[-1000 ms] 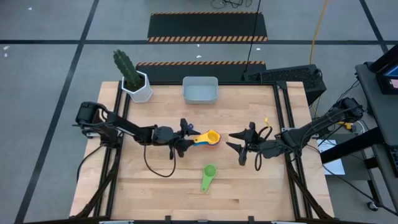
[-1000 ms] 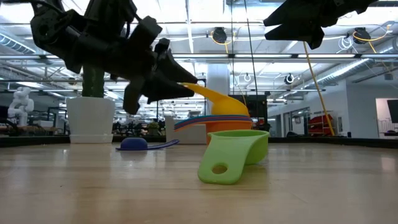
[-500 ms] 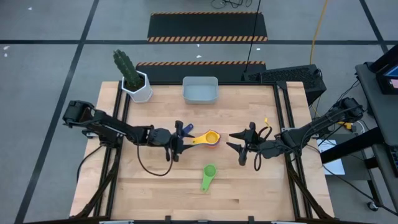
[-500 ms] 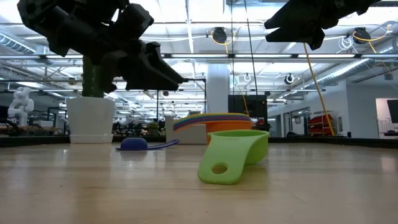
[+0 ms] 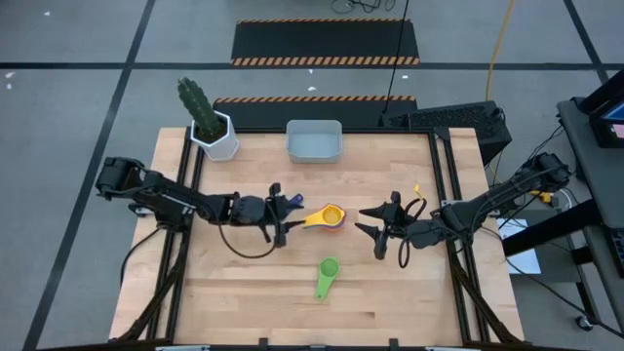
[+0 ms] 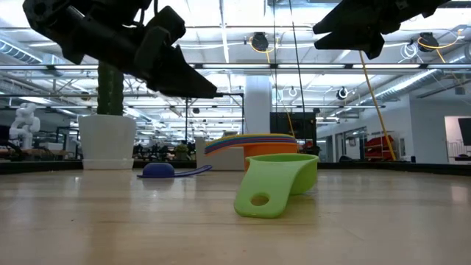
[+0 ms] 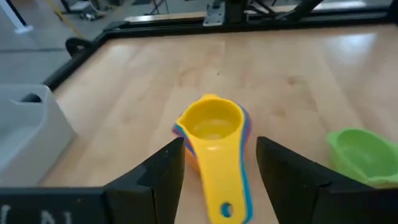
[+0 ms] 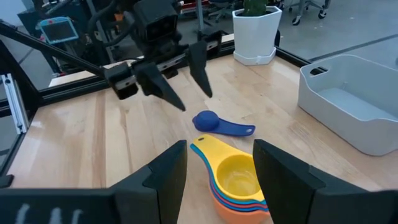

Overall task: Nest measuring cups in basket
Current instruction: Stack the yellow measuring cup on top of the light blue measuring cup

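Left pincer [image 5: 280, 216] hangs open and empty above the table [image 5: 244, 292] beside the nested stack [image 5: 331, 216], right pincer [image 5: 373, 227] likewise; next, take the blue cup [image 8: 208, 121] squarely by its handle, basket [image 5: 313, 141] well apart.

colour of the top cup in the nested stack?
Yellow top cup, clearest in the left wrist view.
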`<action>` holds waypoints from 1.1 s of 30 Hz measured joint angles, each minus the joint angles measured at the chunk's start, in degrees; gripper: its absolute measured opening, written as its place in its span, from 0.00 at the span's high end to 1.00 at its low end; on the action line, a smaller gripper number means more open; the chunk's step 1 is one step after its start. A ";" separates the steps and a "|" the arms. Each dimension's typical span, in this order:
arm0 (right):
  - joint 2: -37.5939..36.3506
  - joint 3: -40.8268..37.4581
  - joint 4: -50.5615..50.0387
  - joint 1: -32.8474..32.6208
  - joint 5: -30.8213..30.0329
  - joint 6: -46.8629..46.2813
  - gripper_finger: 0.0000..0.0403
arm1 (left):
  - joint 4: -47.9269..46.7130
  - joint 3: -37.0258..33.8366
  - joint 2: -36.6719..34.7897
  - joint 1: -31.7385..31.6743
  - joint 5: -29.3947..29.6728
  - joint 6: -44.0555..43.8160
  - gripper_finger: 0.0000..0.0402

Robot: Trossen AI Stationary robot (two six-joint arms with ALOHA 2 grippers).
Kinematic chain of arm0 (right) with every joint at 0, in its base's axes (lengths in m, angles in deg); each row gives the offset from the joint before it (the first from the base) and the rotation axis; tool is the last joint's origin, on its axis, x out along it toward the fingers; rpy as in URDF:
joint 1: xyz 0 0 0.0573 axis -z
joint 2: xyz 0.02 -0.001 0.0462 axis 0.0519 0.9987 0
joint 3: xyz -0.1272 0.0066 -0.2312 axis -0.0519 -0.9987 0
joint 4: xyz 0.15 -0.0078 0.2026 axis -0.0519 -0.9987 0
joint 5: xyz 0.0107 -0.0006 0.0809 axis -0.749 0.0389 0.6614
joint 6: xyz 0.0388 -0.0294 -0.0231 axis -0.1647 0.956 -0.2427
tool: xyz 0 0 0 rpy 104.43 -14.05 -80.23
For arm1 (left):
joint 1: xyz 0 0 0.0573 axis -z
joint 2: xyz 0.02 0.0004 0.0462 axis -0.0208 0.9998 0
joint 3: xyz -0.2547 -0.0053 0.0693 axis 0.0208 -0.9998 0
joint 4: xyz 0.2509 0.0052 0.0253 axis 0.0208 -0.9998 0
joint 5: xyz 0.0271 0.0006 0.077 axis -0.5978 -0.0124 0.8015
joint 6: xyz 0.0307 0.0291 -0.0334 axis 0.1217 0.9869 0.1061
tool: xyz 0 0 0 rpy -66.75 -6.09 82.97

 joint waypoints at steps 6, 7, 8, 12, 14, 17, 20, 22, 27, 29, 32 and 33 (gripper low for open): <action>0.00 0.00 0.01 0.00 0.00 -0.18 0.56 | -0.59 0.00 1.27 0.57 0.75 -3.13 0.30; 0.00 0.00 0.01 0.00 0.00 -0.20 0.56 | -0.70 0.00 1.59 0.89 1.69 -3.17 0.25; 0.00 0.00 0.01 0.00 0.00 -0.20 0.56 | -0.26 0.00 2.13 1.21 2.88 -3.20 0.20; 0.00 0.00 0.03 0.00 0.00 -0.20 0.56 | 0.92 0.00 5.53 2.26 7.84 -4.50 0.04; 0.00 0.00 0.03 0.00 0.00 -0.20 0.56 | 2.62 0.00 7.69 2.79 8.82 -4.85 0.02; 0.00 0.00 0.02 0.00 0.00 -0.21 0.56 | 5.36 0.07 10.76 3.73 9.02 -4.86 0.05; 0.00 0.00 0.02 0.00 0.00 -0.22 0.56 | 6.49 1.06 13.36 4.48 9.11 -3.58 0.09; 0.00 0.00 0.06 0.00 0.00 -0.22 0.56 | 6.98 2.35 15.07 4.88 9.14 -1.92 0.10; 0.00 0.00 0.06 0.00 0.00 -0.26 0.56 | 6.87 5.12 19.95 4.67 9.67 -1.42 0.09; 0.00 0.00 0.08 0.00 0.00 -0.44 0.56 | 6.61 6.21 21.76 4.55 10.48 -1.47 0.09; 0.00 0.00 0.08 0.00 0.07 -0.44 0.56 | 6.69 8.11 23.83 4.65 10.69 -2.01 0.10; 0.00 0.00 0.08 0.00 0.11 -0.46 0.56 | 6.69 8.62 24.21 4.68 10.69 -2.13 0.11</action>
